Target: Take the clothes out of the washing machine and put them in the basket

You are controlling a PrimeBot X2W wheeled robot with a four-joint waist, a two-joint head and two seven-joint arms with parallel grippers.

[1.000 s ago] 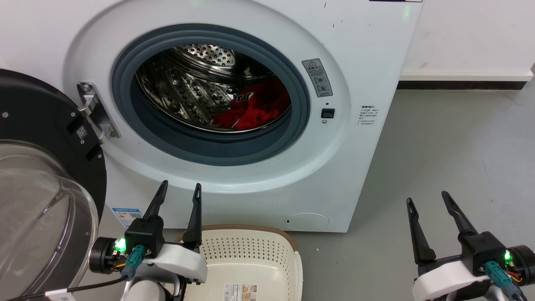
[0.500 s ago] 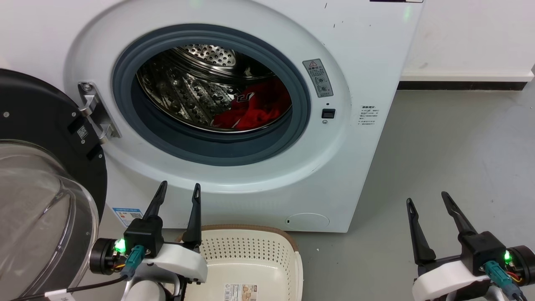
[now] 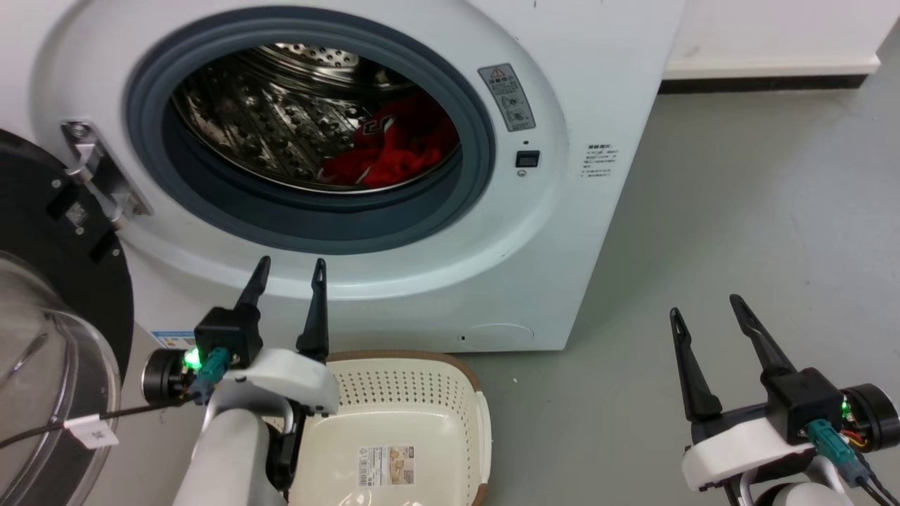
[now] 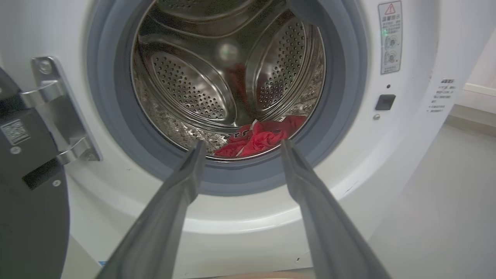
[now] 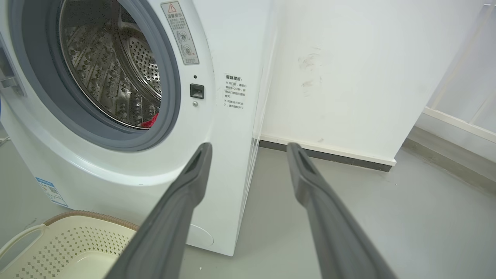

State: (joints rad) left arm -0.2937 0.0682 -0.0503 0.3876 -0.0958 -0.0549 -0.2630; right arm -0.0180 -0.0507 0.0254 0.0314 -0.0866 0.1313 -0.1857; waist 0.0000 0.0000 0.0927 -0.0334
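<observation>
Leftward, the door (image 3: 42,281) hangs open; my left gripper (image 3: 292,261) and right gripper (image 3: 704,304) spread fingers wide; red clothes (image 3: 394,151) lie crumpled in the washing machine (image 3: 548,232).

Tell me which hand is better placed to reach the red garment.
Left, likely. The open left hand points into the round grey-rimmed porthole of the large white washing machine, straight at the bright red fabric garment. The open right hand aims past the machine, toward grey floor and white wall.

One washer (image 3: 605,91), one garment (image 3: 397,151), one basket (image 3: 401,390).
</observation>
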